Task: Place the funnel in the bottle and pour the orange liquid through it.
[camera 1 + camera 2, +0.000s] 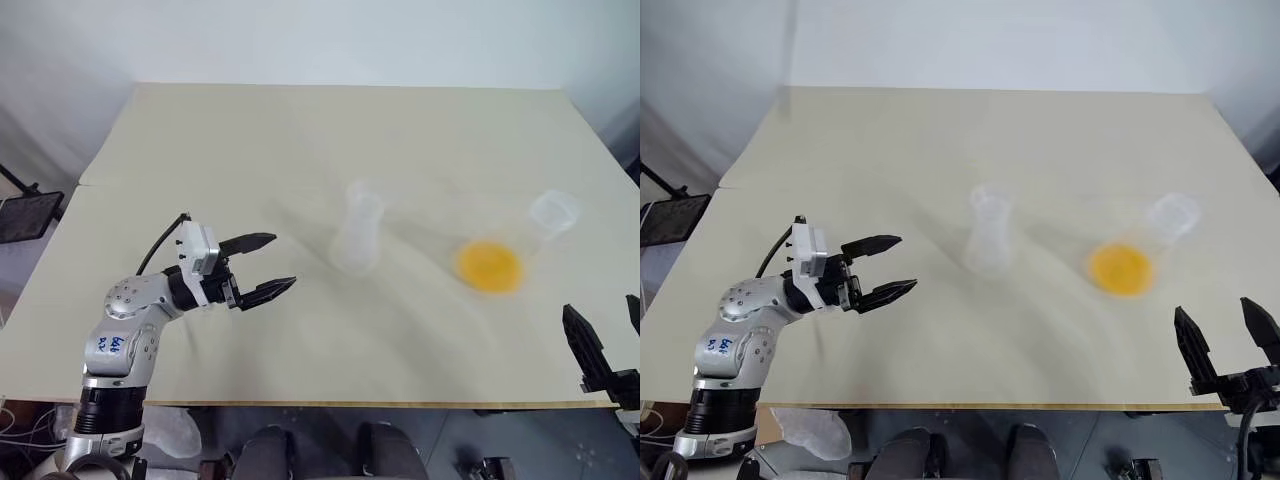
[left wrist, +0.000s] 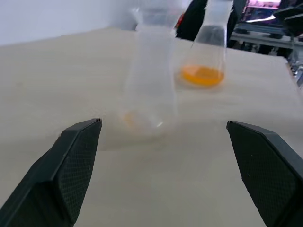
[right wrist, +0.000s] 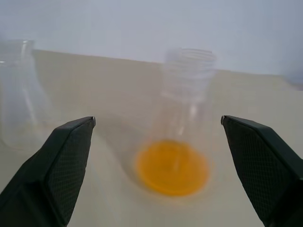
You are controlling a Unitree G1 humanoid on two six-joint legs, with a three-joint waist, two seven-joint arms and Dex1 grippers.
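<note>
The bottle [image 1: 358,238], a slim clear flask, stands upright near the table's middle. A faint clear flare at its mouth looks like the funnel [image 1: 364,197], though it is hard to tell from the glass. To its right stands a broader clear flask [image 1: 552,213] with the orange liquid [image 1: 489,266] pooled in its base. My left gripper [image 1: 284,261] hovers open to the left of the bottle, pointing toward it, holding nothing. My right gripper [image 1: 1215,312] is open and empty near the table's front right edge, facing the orange flask [image 3: 185,123].
The beige table [image 1: 300,140] ends in a front edge [image 1: 330,403] just before me. A black stand [image 1: 25,215] sits off the table's left side.
</note>
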